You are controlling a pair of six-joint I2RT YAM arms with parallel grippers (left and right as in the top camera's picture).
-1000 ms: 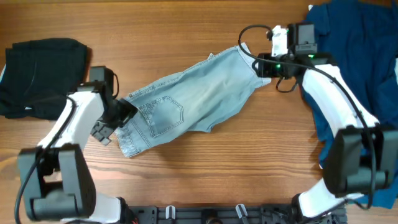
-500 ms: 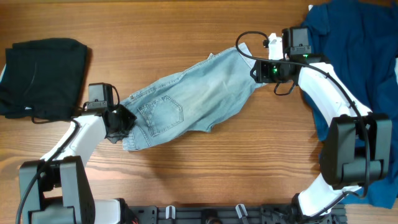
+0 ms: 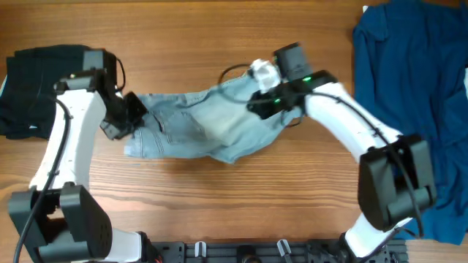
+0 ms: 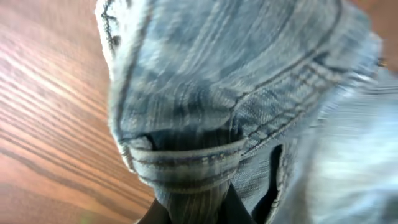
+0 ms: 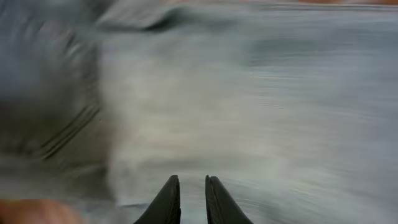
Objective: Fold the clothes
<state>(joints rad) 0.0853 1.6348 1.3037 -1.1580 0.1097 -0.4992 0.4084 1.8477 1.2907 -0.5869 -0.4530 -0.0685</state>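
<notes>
The clothes (image 3: pixel 191 126), pale blue denim shorts, lie bunched across the middle of the table. My left gripper (image 3: pixel 130 117) is shut on their left end. In the left wrist view a fold of the denim (image 4: pixel 236 93) is pinched between the dark jaws of my left gripper (image 4: pixel 193 208). My right gripper (image 3: pixel 257 102) hangs over the shorts' right half, with that end still out to the right. In the right wrist view its fingers (image 5: pixel 193 190) stand almost together against blurred denim (image 5: pixel 249 93), with nothing between them.
A black garment (image 3: pixel 44 88) lies at the table's far left, just beyond my left arm. A big dark-blue garment (image 3: pixel 417 88) covers the right side. Bare wood table (image 3: pixel 219 197) shows in front of the shorts.
Both grippers closed, the left one on the shorts. The right one swung left, passing over the shorts. The left one moved toward the back with the left end, and the shorts bunched up.
</notes>
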